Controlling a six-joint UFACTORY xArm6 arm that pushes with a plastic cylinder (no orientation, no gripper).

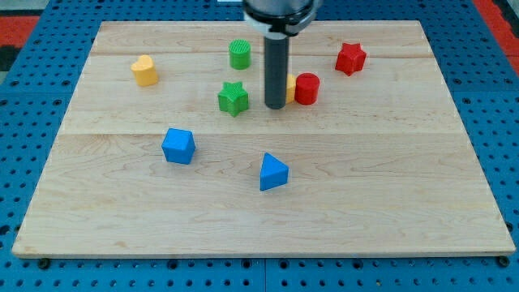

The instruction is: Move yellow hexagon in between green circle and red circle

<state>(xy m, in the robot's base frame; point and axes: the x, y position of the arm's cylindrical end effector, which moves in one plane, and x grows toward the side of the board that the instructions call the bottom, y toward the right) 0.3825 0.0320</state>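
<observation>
The yellow hexagon (290, 86) is mostly hidden behind my rod; only a thin yellow sliver shows, touching the left side of the red circle (307, 88). The green circle (239, 54) stands toward the view's top left of them. My tip (275, 106) rests on the board just left of the yellow hexagon, between it and the green star (233, 99).
A red star (350, 58) sits at the top right, a yellow heart (145, 70) at the top left. A blue cube (178, 146) and a blue triangular block (273, 172) lie lower on the wooden board (381, 203).
</observation>
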